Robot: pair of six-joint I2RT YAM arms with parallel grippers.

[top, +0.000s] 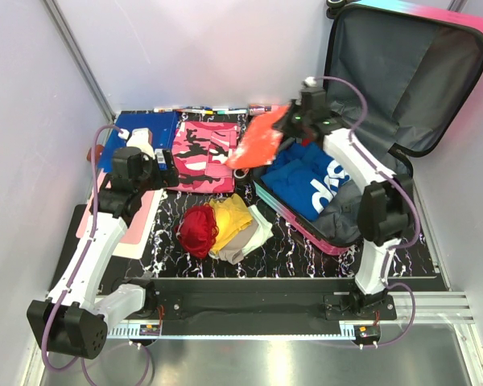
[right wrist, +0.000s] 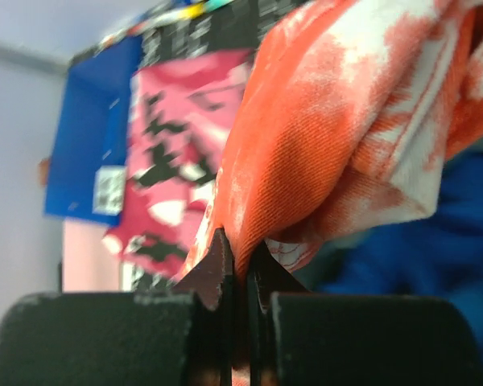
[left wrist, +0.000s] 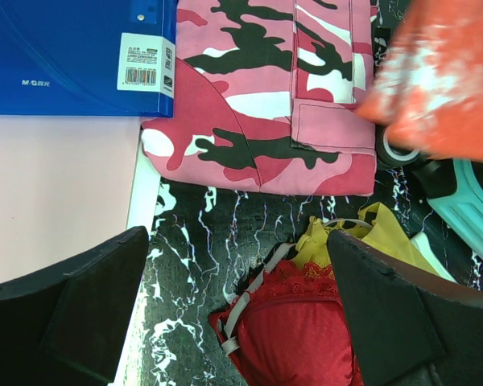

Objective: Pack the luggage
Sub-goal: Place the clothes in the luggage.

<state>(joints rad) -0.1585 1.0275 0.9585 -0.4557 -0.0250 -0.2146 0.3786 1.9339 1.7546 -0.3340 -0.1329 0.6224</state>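
1. Orange-and-white cloth [right wrist: 330, 145], pinched at one fold between the tightly closed jaws of the right gripper [right wrist: 240, 269]. It hangs in the air at the left edge of the suitcase, not yet inside.
2. Suitcase [top: 402, 72], standing open at the right of the table. Its lid leans back against the wall and its base lies flat, grey lining exposed.
3. Blue garment with white lettering [top: 310, 181], lying in the suitcase base. It is the only item visibly packed.
4. Left gripper [left wrist: 241, 297], jaws spread wide and holding nothing. It hovers above the black marbled mat [top: 169, 241], near the loose pile.
5. Loose pile at the centre of the mat: a red lace piece [top: 197, 229], a yellow garment [top: 229, 215] and a pale one [top: 249, 237], all outside the suitcase.
6. Pink camouflage garment [top: 201, 153], folded flat at the back of the mat and also unpacked.
7. Blue folder [top: 141, 133], just left of the camouflage garment.
8. Judged progress: early. One item is stowed and one is in transit. At least four garments are left to pack, and the lid is yet to be closed.
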